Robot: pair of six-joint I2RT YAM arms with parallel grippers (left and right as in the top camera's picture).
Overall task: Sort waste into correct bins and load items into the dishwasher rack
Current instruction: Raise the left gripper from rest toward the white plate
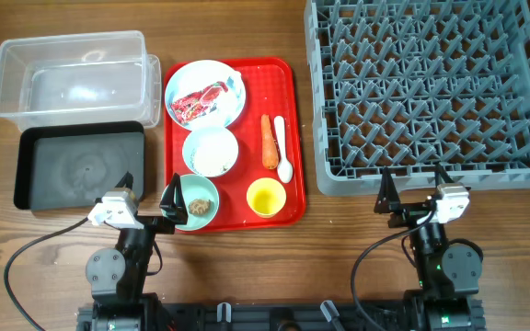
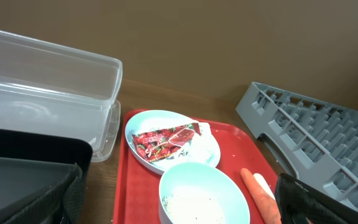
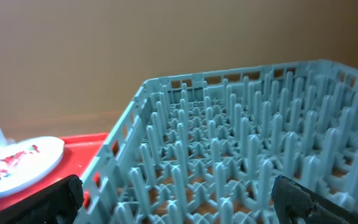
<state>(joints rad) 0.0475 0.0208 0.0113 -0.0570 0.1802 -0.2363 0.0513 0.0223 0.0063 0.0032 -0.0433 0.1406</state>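
We find the crumpled red-and-white wrapper (image 1: 199, 101) lying on a pale round plate (image 1: 191, 75) at the far end of a flat, glossy red plastic serving tray (image 1: 293, 110). Closer to the arms, a light blue bowl (image 1: 190, 145) holds loose white rice grains (image 1: 212, 158) and a pale green bowl (image 1: 212, 188) holds a small brownish food lump (image 1: 199, 209). Beside them lie a tapered orange carrot piece (image 1: 269, 141), a smooth white spoon (image 1: 282, 152) and a small yellow cup (image 1: 266, 197). Left of the serving tray sit a clear plastic rectangular tub (image 1: 72, 39) and a shallower matte black rectangular tray (image 1: 21, 170). To its right stands a large square grey plastic crate (image 1: 431, 92) bristling with upright pegs. Both arms sit low at the near edge of the wooden table (image 1: 339, 239). The left gripper (image 1: 149, 187) points forward over the gap between the black and red trays, fingers spread wide and empty. The right gripper (image 1: 414, 179) faces the crate's near wall, likewise spread and holding nothing.
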